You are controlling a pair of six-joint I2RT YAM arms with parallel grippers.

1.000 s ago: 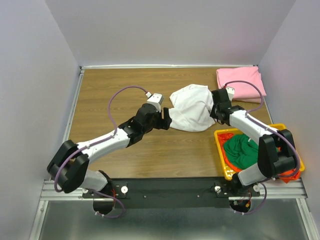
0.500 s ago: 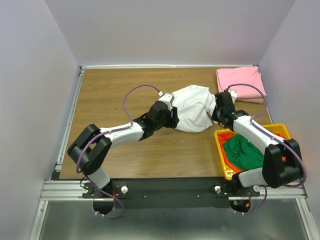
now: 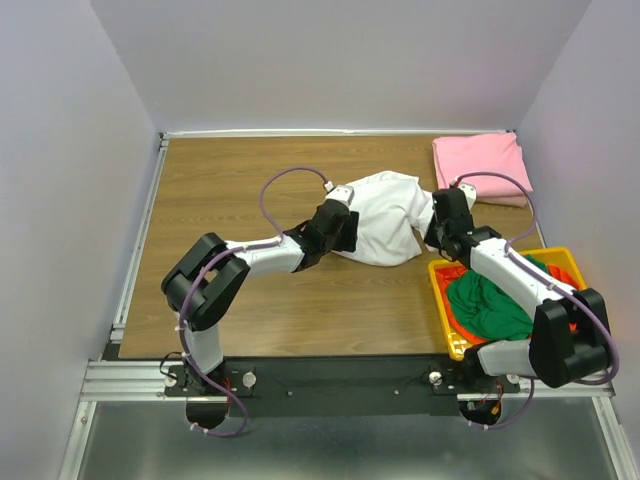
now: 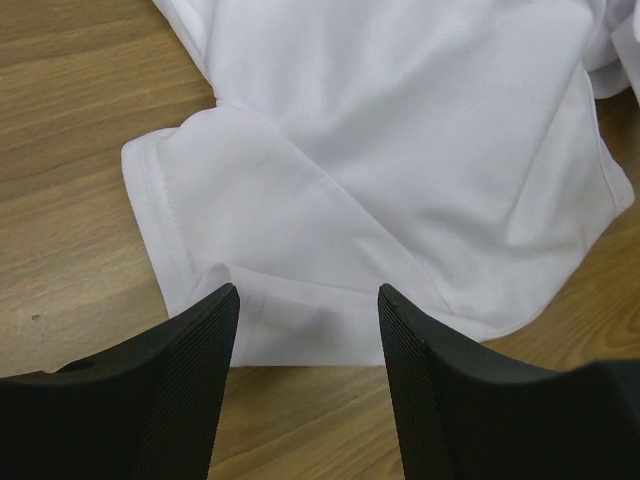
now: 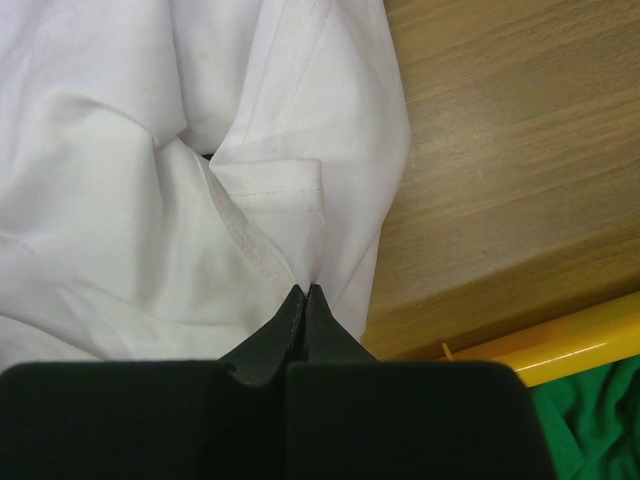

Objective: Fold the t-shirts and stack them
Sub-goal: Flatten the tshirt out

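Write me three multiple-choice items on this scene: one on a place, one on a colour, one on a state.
1. On the table, the folded pink t-shirt lies at the: A) near left corner B) far right corner C) centre.
2. The t-shirt on top in the yellow basket is: A) green B) blue C) black.
3. At the edge of the white t-shirt, the left gripper is: A) open B) shut on the cloth C) out of view.

1 B: it lies flat by the back and right walls.
2 A: the green t-shirt fills the basket.
3 A: the left wrist view shows the fingers well apart, the white hem between them.
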